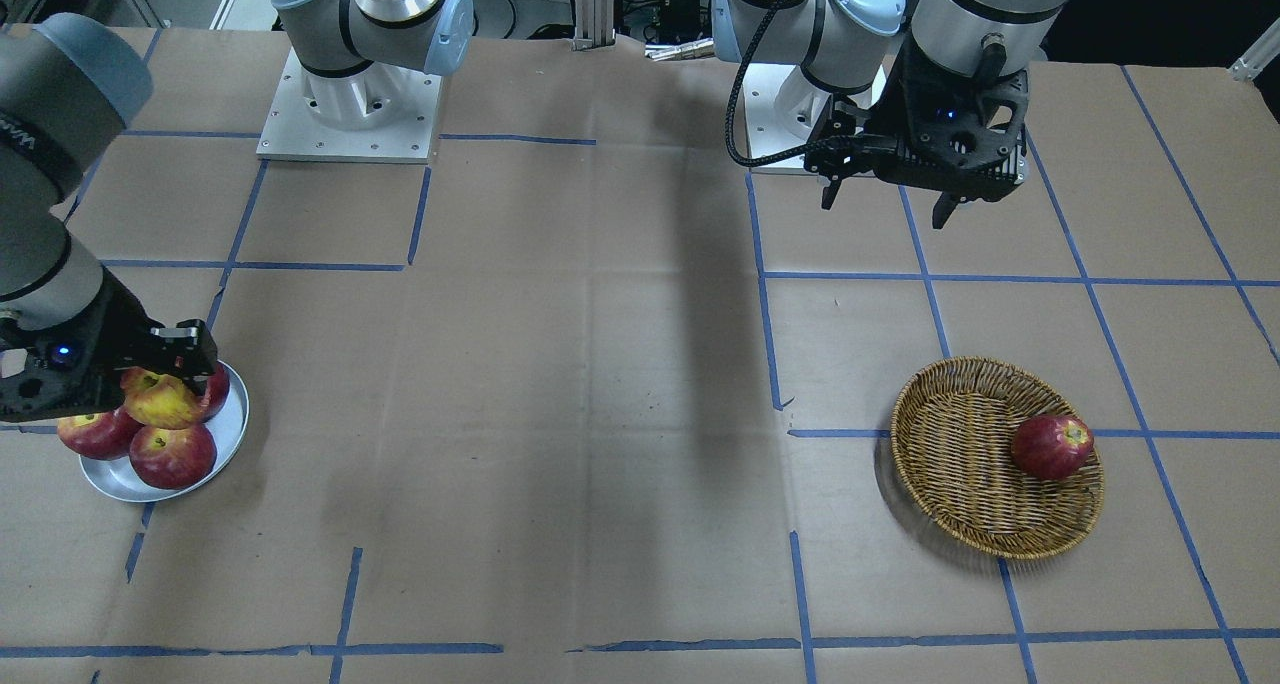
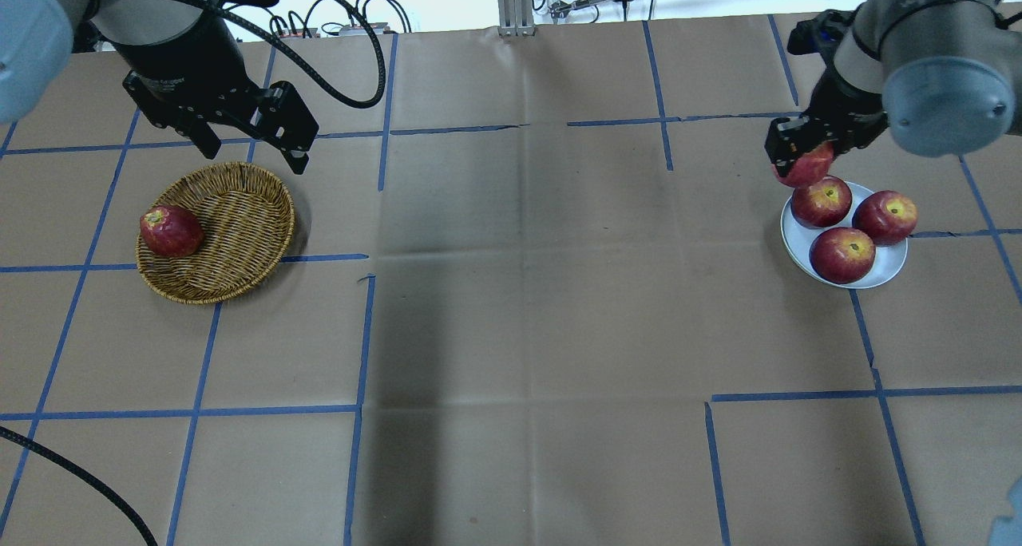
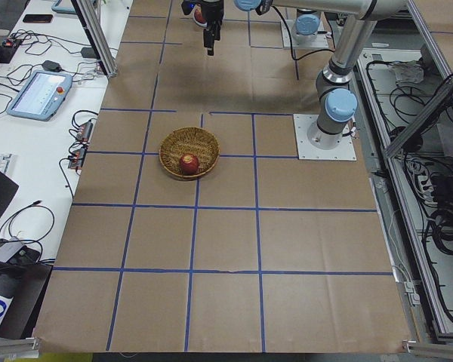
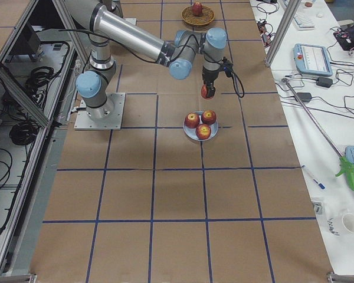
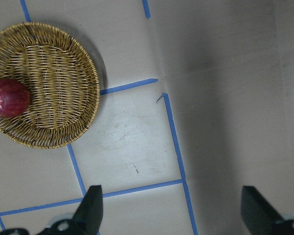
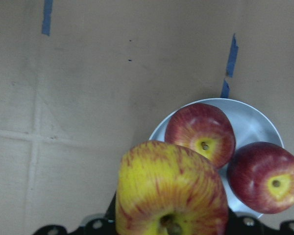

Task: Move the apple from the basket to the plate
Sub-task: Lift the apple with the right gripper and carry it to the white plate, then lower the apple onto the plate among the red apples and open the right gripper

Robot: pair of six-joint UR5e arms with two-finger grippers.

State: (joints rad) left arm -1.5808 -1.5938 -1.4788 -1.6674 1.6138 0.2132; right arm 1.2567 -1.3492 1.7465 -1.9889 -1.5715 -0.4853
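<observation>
Right gripper (image 2: 801,156) clamped on the yellow-streaked red apple (image 2: 805,168), hanging over the small silver metal plate's (image 2: 890,260) upper-left rim in the overhead view. Three dark red apples (image 2: 842,255) crowd it. Left gripper (image 2: 254,151) has its jaws apart, near the round wicker basket (image 2: 239,211).

apple (image 6: 170,193) cut off at bottom edge, right gripper (image 2: 801,161) fingertips hidden behind it, plate (image 6: 257,125) half under dark apples (image 6: 201,134)

Woven wicker basket (image 1: 960,444), smooth dull-grey metal plate (image 1: 230,434), matt brown paper table cover (image 1: 600,414)
</observation>
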